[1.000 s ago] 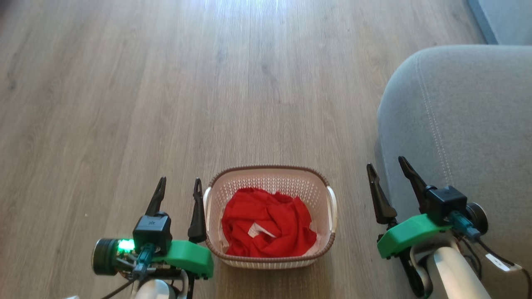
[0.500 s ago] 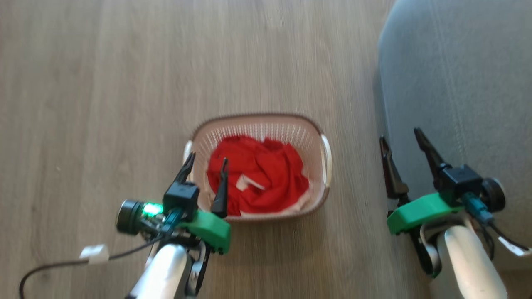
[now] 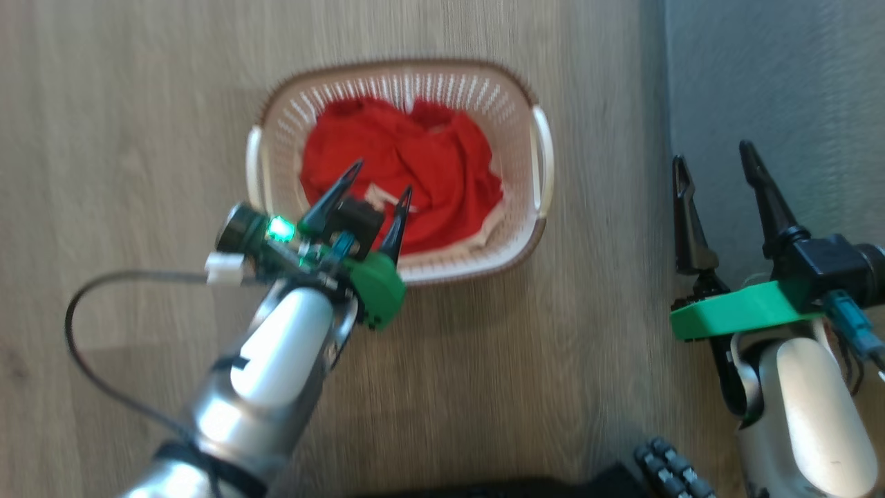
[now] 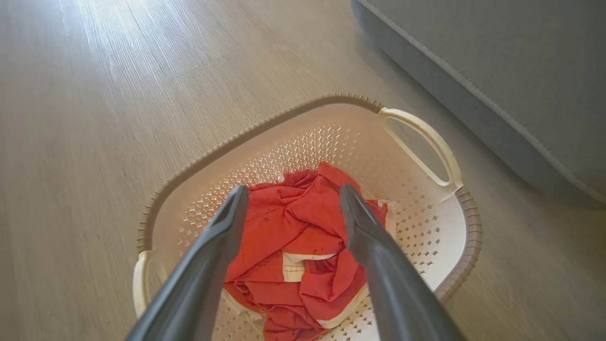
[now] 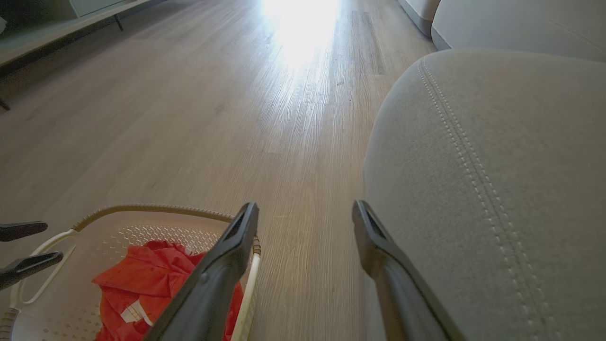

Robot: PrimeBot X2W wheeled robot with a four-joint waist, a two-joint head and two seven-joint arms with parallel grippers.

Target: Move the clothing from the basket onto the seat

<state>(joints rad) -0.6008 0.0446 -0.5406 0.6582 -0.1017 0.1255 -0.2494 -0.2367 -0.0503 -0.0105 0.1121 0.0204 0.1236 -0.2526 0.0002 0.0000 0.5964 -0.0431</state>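
Note:
The cream basket [image 3: 539, 149] with its brown rim stands on the wooden floor and holds the crumpled red clothing [image 3: 429, 155] with white trim. My left gripper [image 3: 382, 178] hovers open over the near left of that pile, apart from it. In the left wrist view the left gripper [image 4: 292, 193] frames the clothing [image 4: 303, 227] inside the basket [image 4: 426, 227]. The right gripper [image 3: 713, 161] stands open at the edge of the grey seat [image 3: 774, 76], with nothing between its fingers. The right wrist view has the right gripper [image 5: 305, 213] between the basket [image 5: 142, 210] and the seat [image 5: 497, 166], and the clothing [image 5: 142, 279] at lower left.
A black cable [image 3: 90, 325] loops from my left wrist over the floor. A dark ridged part of my base [image 3: 664, 470] sits at the bottom edge. Another pale cushion [image 5: 521, 19] lies behind the seat, and low furniture [image 5: 57, 23] stands at the far left.
The head camera has tilted down, so the basket sits higher in the picture. My left arm has reached forward over the basket and the clothing. The right gripper has moved lower beside the seat.

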